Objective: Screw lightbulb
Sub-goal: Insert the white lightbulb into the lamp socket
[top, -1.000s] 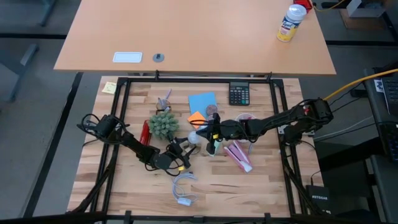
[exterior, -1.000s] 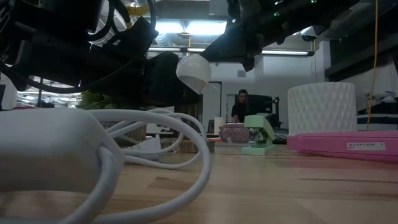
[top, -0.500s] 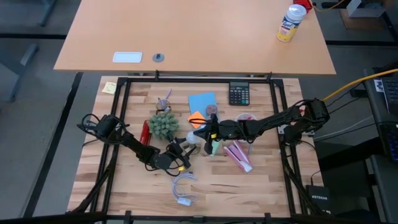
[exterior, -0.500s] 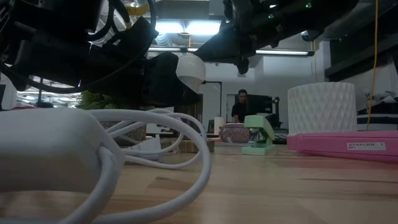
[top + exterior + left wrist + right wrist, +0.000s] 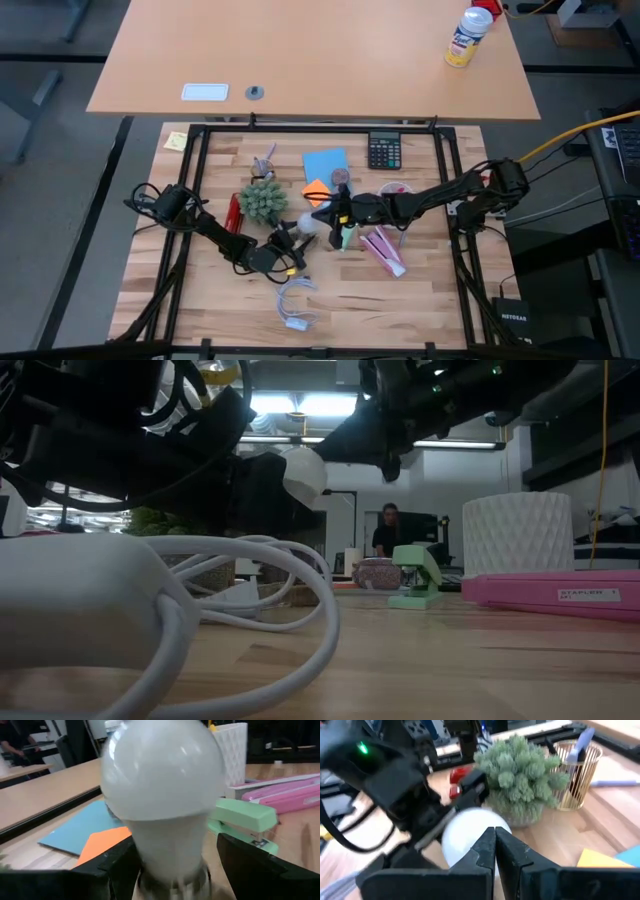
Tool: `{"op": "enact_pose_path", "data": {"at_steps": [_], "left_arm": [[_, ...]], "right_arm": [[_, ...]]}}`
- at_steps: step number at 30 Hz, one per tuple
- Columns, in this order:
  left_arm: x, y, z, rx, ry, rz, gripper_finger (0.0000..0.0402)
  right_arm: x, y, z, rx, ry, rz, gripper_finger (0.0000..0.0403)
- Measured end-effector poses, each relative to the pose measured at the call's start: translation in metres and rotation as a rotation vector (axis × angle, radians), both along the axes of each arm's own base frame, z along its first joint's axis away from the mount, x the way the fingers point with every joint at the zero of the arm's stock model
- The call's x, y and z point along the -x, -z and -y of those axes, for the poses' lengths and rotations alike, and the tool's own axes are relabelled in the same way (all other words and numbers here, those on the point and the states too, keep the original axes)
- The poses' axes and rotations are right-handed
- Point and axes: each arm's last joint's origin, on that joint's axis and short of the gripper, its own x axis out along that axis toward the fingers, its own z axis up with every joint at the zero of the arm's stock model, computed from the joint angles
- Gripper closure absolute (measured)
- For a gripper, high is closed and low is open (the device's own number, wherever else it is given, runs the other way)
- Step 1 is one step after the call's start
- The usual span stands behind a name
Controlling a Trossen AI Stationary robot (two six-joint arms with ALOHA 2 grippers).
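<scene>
The lightbulb (image 5: 308, 226), a frosted white globe on a grey screw base, hangs above the middle of the table. In the low view the lightbulb (image 5: 305, 470) is well clear of the wood. My left gripper (image 5: 296, 236) comes from the table's left, and its fingers stand on either side of the bulb's narrow end (image 5: 170, 862). My right gripper (image 5: 323, 216) reaches in from the right, shut, with its tips (image 5: 495, 840) at the bulb's globe (image 5: 465, 832). The white looped cord (image 5: 293, 305) lies on the table nearer the front edge. My left gripper has the lightbulb's neck just above the screw base (image 5: 172, 877) between its two fingers (image 5: 117, 865), which come in nearly level from the table's left. The bulb is lifted clear, its globe pointing away from the gripper toward the right arm. My right gripper has its shut fingertips (image 5: 492, 845) at the round globe end, slanting down from the right. I cannot tell whether they touch it.
Right of the bulb lie a green stapler (image 5: 345, 237) and a pink stapler (image 5: 385, 250). Behind it are a spiky green plant (image 5: 262, 200), blue paper (image 5: 325, 163), an orange note (image 5: 317, 187), a calculator (image 5: 384, 152) and a gold pen cup (image 5: 572, 775). Bare wood lies toward the front right.
</scene>
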Motion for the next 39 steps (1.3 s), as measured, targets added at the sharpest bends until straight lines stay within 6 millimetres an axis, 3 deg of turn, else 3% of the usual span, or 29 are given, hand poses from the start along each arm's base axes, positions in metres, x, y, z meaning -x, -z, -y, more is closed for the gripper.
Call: {"op": "enact_pose_path", "data": {"at_steps": [39], "left_arm": [[-0.0058, -0.0093, 0.0024, -0.013, -0.008, 0.041, 0.0158]], "right_arm": [[-0.0001, 0.0000, -0.0003, -0.003, -0.008, 0.004, 0.0386]]}}
